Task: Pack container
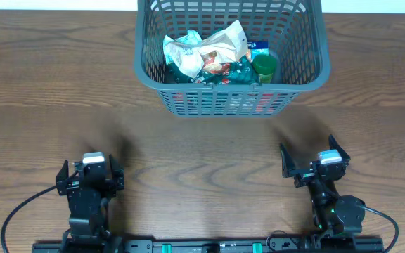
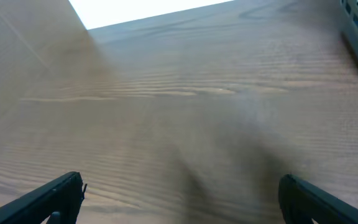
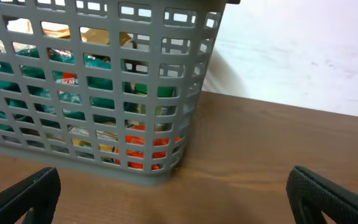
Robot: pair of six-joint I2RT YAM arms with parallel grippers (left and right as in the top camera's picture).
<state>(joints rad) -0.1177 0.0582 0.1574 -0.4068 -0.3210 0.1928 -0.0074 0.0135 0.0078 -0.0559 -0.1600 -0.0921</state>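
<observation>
Left gripper [image 1: 91, 169] and right gripper [image 1: 308, 151] hover wide-jawed and empty over the table [image 1: 202, 144]; the container [image 1: 223, 100] sits well ahead, nearer the right one.

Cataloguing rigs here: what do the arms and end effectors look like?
Both arms are black. The left end effector and right end effector each have two dark fingers and a pale grey camera block. Black cables loop from both bases; the right arm shows a green light.
</observation>
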